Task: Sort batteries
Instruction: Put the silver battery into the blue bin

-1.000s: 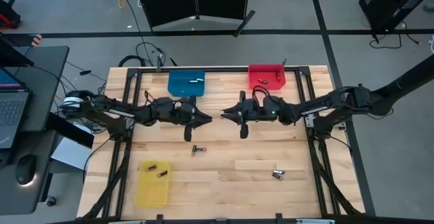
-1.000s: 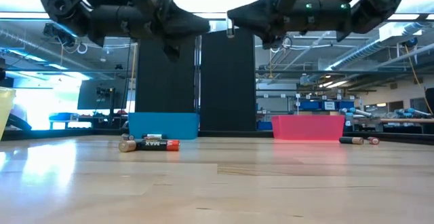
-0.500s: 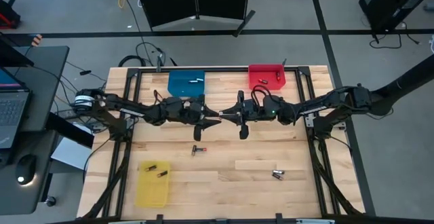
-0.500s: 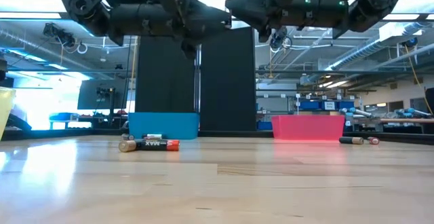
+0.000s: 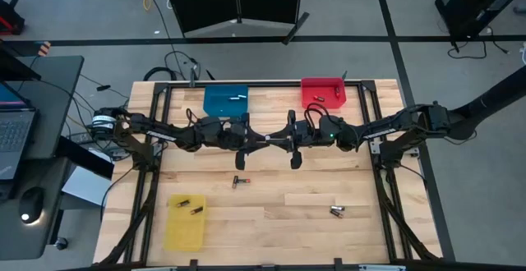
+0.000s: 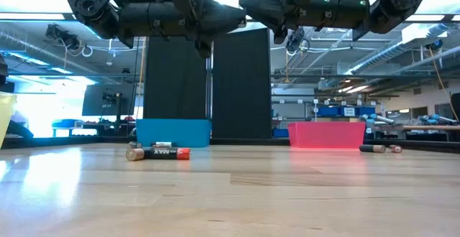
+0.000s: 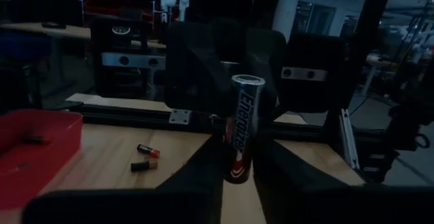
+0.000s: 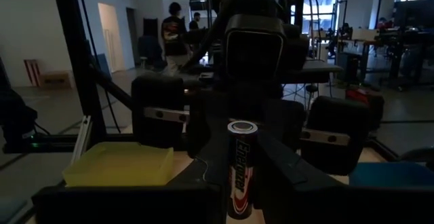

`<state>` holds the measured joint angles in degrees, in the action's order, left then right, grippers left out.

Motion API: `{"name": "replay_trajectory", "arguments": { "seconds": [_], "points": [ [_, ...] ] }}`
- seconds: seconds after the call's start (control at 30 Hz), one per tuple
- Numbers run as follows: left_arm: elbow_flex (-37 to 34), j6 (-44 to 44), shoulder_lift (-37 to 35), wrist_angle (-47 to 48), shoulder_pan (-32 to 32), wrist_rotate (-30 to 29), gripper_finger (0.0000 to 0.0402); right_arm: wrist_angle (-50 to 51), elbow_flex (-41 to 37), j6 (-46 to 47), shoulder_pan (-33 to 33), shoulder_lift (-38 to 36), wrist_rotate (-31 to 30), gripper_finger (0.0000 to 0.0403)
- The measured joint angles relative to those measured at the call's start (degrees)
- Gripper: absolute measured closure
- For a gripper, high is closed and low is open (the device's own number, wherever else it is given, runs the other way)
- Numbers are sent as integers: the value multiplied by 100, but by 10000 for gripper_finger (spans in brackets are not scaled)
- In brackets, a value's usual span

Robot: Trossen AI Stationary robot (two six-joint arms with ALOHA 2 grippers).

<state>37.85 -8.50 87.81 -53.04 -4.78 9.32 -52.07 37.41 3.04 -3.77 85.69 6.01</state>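
Only in the two wrist views is a black-and-silver battery (image 7: 241, 130) seen up close, clamped upright between both grippers' fingers. In the high view the left gripper (image 5: 256, 140) and right gripper (image 5: 276, 139) meet tip to tip at frame centre. More batteries (image 6: 159, 153) lie on the pale planked wooden table (image 5: 271, 209). A workshop with a person (image 8: 173, 34) is seen behind.

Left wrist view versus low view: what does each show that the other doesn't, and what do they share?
Only the left wrist view shows the Energizer battery upright between the fingers of the left gripper, with the right gripper facing it. Only the low view shows the blue bin and a black-and-red battery lying in front of it. Both show the red bin and two batteries on the table beside it.
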Motion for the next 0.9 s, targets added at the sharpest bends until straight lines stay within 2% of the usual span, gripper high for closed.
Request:
{"name": "replay_trajectory", "arguments": {
  "seconds": [0.07,0.27,0.43,0.57,0.77,0.83,0.9],
  "points": [
    [0,160,0,-12,0,-2,354,-17,0,14,0,0,-8,345],
    [-2,252,0,-33,0,-18,357,-39,0,10,0,-2,-30,343],
    [-2,373,-93,121,-45,-80,357,-39,2,-22,-2,0,-303,291],
    [-2,480,-388,604,-124,-131,357,-24,2,-36,-9,-9,-608,254],
    [-2,793,-1098,1886,-232,-237,357,-46,2,-37,-93,-148,-637,234],
    [34,826,-1401,2631,-338,-379,357,-33,2,-56,-125,-219,-637,235],
    [276,831,-1703,3844,-484,-614,357,64,2,-105,-146,-305,-637,237]
  ]
}}
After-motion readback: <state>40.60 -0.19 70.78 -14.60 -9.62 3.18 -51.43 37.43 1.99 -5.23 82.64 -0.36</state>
